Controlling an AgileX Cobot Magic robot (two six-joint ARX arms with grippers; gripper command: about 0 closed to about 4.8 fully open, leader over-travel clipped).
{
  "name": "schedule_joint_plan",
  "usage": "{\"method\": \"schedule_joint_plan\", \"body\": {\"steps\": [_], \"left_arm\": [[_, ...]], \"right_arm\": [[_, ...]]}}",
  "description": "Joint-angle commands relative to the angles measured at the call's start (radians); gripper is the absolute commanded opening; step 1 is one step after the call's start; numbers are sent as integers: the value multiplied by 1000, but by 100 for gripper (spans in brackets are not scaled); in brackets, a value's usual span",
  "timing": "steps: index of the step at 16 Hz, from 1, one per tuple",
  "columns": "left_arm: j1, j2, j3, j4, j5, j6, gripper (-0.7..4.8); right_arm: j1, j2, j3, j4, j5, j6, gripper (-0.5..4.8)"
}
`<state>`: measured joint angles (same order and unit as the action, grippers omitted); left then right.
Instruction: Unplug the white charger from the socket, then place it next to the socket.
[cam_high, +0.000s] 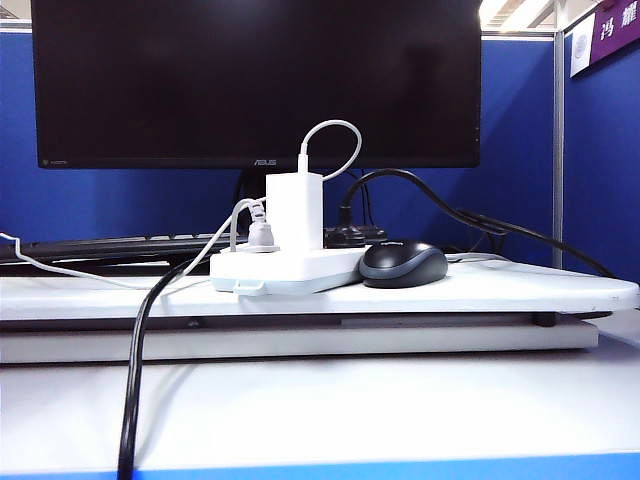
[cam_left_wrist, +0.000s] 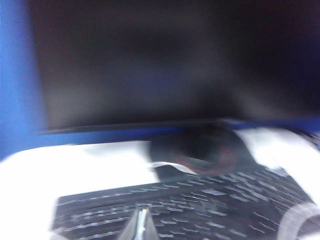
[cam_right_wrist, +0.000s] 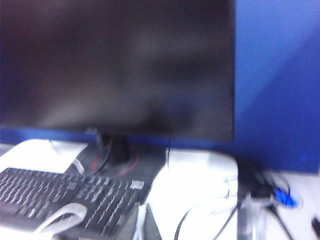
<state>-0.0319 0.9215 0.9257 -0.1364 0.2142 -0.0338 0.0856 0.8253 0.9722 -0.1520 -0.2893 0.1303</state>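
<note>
The white charger (cam_high: 294, 211) is seen plugged upright in the socket (cam_high: 285, 269) on the table (cam_high: 520, 290). The left gripper (cam_left_wrist: 140, 225) and right gripper (cam_right_wrist: 142, 220), glimpsed over the keyboard (cam_right_wrist: 60, 195), appear closed and empty. If the socket is not held, it may be lifted along with the charger.

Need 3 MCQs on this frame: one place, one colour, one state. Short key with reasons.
1. Where is the mouse?
A. On top of the keyboard
B. Right of the socket, against it
C. Behind the monitor

2. What colour is the cable looping out of the white charger?
A. White
B. Red
C. Black

3. What state is the white charger in?
A. Lying flat on the table
B. Held in fingers
C. Upright, plugged into the socket

Key:
1 B, the dark mouse sits at the strip's right end in the exterior view.
2 A, a thin white loop rises from the charger's top.
3 C, it stands on the strip and neither the left gripper nor the right gripper is near it; both look shut at their blurred wrist views' edges.
</note>
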Motion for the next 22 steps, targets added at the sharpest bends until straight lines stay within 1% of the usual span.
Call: {"method": "schedule_joint_plan", "body": {"steps": [1,2,3,4,5,8,9,11,13,14,15,16,17,18,19,21,22], "left_arm": [[-5,57,7,26,213,34,-5],[-23,71,7,24,253,35,-5],[-41,82,7,23,262,46,-5],[-65,97,7,21,262,64,-5],[-103,119,7,19,261,64,-5],[-201,185,7,19,248,89,-5],[-238,209,7,20,233,92,-5],[-283,250,7,18,235,113,-5],[-293,278,7,18,239,112,-5],[-309,293,7,18,234,113,-5],[-310,302,7,13,243,142,-5],[-315,306,7,2,260,163,-5],[-341,309,7,-10,245,180,-5],[-347,309,7,-12,232,184,-5],[-351,309,7,-11,235,183,-5],[-373,310,7,-8,233,185,-5],[-373,311,7,-10,239,186,-5]], "right_arm": [[54,142,99,35,-26,-4,-1],[77,180,116,60,-54,-4,-1],[96,212,130,64,-72,-4,-1],[130,254,140,71,-97,-4,-1],[188,300,142,73,-98,-4,-1],[286,393,142,74,-98,-11,-1],[314,426,142,74,-103,-35,-1],[349,475,142,78,-147,-54,-1],[361,509,142,78,-159,-74,3],[363,522,142,74,-179,-118,28],[379,534,142,73,-193,-153,34],[380,542,142,69,-214,-187,62],[380,542,142,37,-243,-235,129],[386,542,142,0,-256,-256,208],[398,542,142,-52,-256,-288,276],[398,549,142,-128,-254,-352,285],[399,566,142,-136,-256,-352,284]]}}
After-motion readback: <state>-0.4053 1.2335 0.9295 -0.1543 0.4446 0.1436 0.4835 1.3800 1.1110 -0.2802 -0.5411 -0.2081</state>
